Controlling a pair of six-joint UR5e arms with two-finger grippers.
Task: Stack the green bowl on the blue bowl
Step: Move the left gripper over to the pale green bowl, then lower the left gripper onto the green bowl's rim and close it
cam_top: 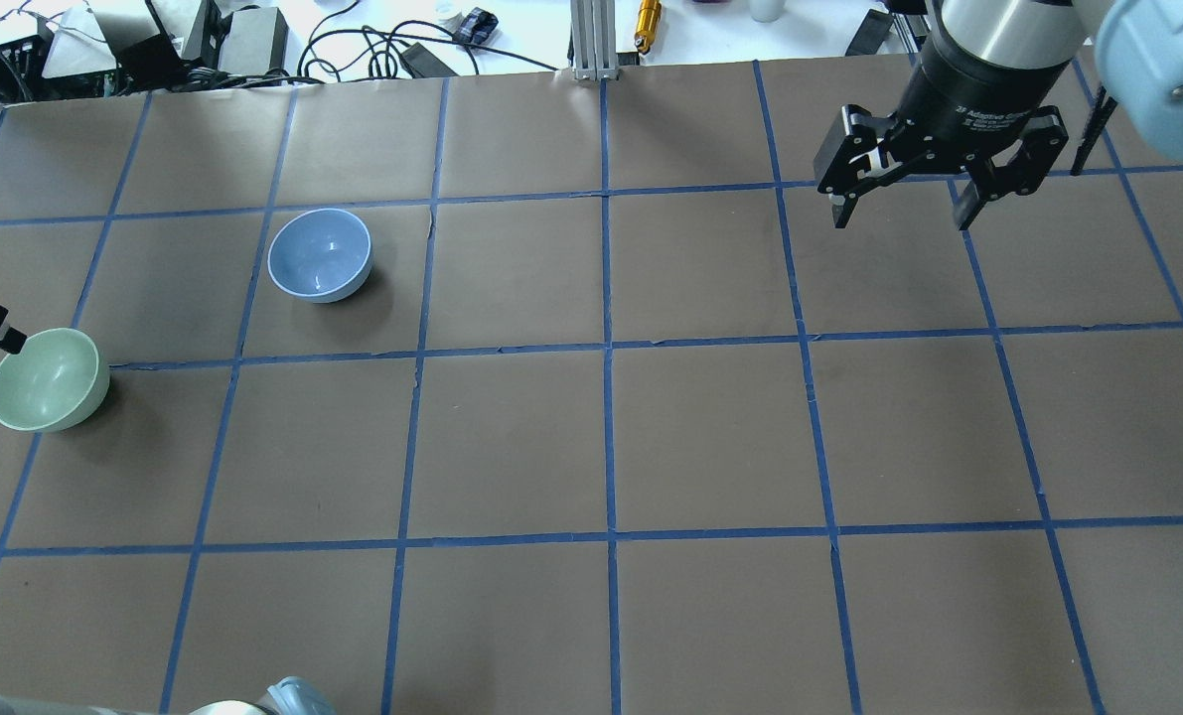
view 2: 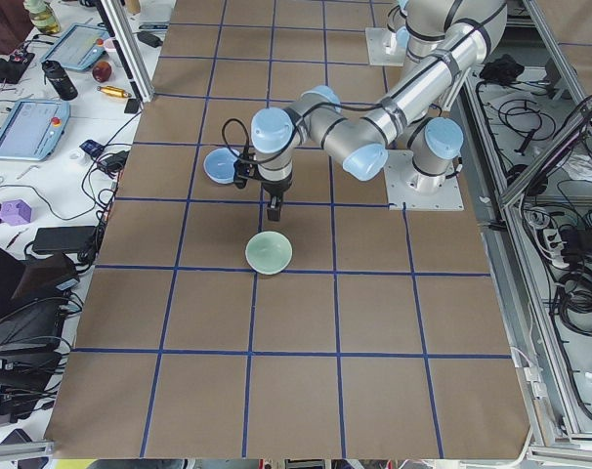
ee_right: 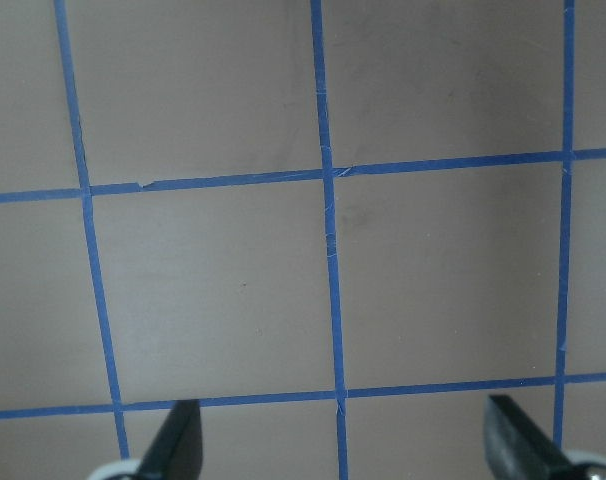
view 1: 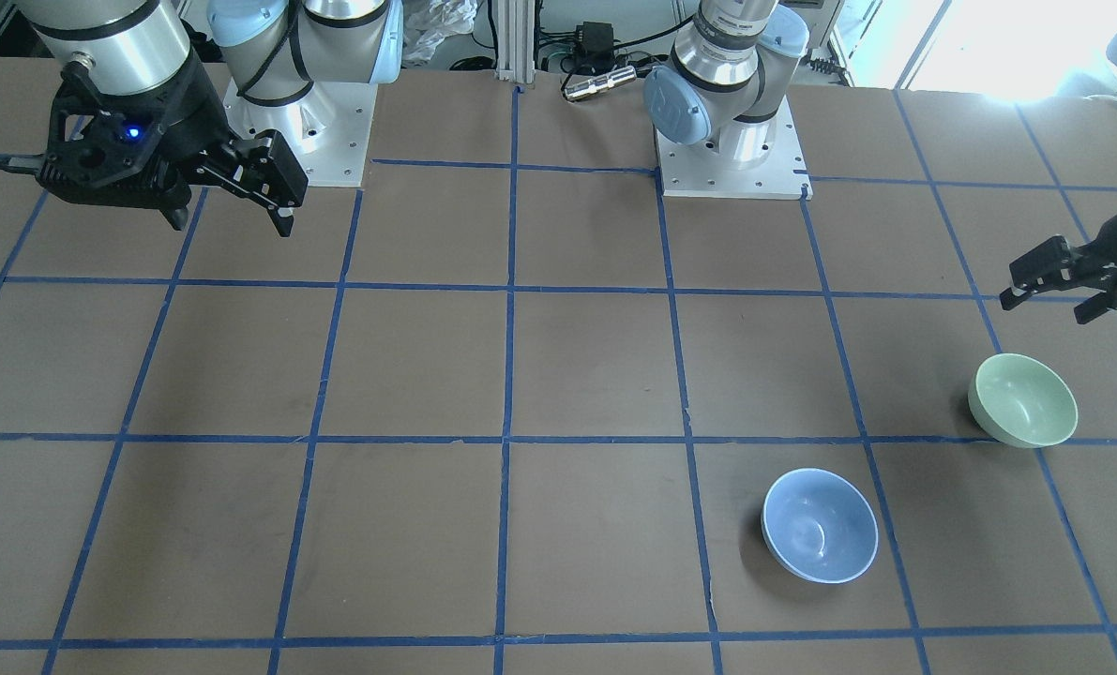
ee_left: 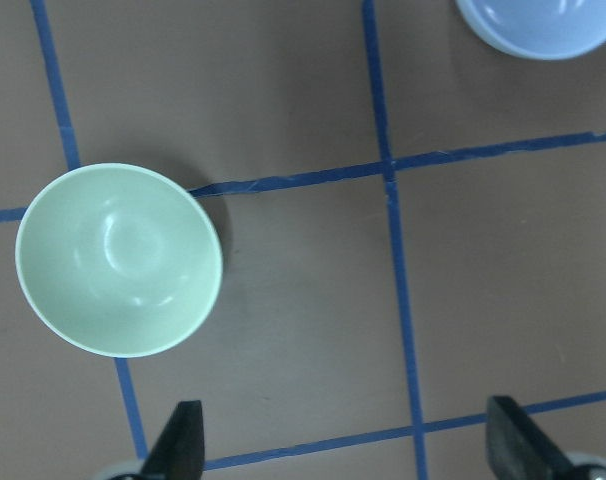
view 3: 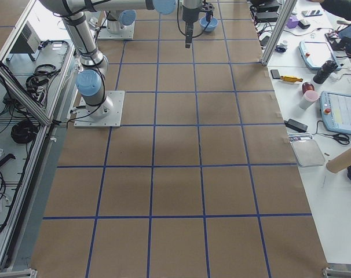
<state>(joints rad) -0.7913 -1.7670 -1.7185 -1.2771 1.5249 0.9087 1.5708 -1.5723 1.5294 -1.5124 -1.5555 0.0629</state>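
Step in hand: I'm on the approach, nothing gripped yet. My left gripper (ee_left: pixel 343 445) hangs above the table (cam_top: pixel 591 437), close by the green bowl (ee_left: pixel 119 259) but not over it.
Green bowl: upright on the table well in from its edges, sitting on a blue tape line (ee_left: pixel 283 182), touching nothing.
Blue bowl (cam_top: pixel 320 254): upright and empty, near the green one but clearly apart from it.
Left jaws: spread wide, fingertips bare in the wrist view.
Right gripper (cam_top: pixel 899 209): parked high on the far side, well apart from both bowls, jaws apart too.
Next move, as I judge it: slide left until one finger clears the green rim, drop, pinch the wall, lift, carry over the blue bowl.
Writing: the right gripper's collar seems to read "2F Adaptive Gripper"; the small print is too fine for me.
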